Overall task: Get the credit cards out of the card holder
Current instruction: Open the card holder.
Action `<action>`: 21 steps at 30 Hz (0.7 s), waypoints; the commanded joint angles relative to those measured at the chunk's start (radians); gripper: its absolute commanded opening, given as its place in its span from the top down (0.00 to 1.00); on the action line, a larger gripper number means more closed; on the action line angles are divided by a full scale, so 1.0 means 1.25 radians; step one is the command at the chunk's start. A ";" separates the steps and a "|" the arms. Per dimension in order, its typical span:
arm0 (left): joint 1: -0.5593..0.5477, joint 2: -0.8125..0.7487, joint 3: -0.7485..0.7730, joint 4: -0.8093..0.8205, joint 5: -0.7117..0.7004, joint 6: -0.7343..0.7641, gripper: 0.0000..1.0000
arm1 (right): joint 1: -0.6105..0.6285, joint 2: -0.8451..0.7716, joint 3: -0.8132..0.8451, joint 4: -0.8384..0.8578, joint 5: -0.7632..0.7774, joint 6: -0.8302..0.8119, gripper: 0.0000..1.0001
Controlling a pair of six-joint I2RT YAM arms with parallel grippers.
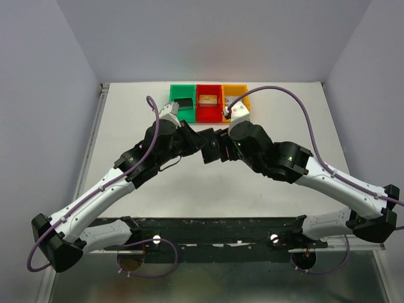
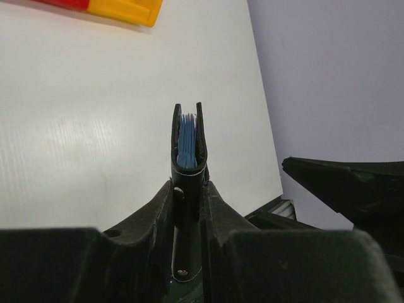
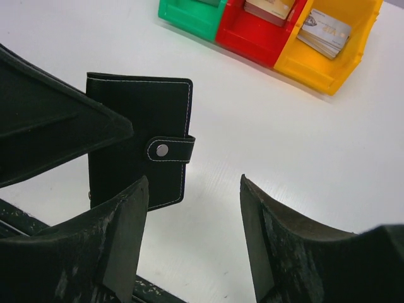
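Note:
The card holder (image 3: 136, 126) is a black wallet with white stitching, folded closed, its snap strap (image 3: 163, 150) fastened over the edge. My left gripper (image 2: 188, 189) is shut on it and holds it upright above the table. Seen edge-on in the left wrist view, the card holder (image 2: 188, 142) shows blue-grey lining between its covers. The credit cards are in the yellow bin. My right gripper (image 3: 192, 189) is open just to the right of the wallet, its left fingertip (image 3: 126, 208) in front of the wallet's lower corner, with nothing between the fingers.
Three bins stand in a row at the table's far edge: green (image 1: 182, 101), red (image 1: 208, 101) and yellow (image 1: 235, 100). Each holds a flat stack: black, tan, and silver (image 3: 325, 30). Both arms meet over the table's middle. A dark rail (image 1: 208, 228) runs along the near edge.

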 commanded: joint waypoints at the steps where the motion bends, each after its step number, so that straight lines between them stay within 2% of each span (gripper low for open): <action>1: -0.008 -0.003 0.014 -0.032 -0.038 -0.020 1.00 | 0.007 0.028 0.037 -0.003 0.029 -0.002 0.33; 21: -0.023 -0.015 -0.003 0.003 -0.023 -0.011 1.00 | 0.007 0.131 0.080 -0.020 -0.024 0.035 0.36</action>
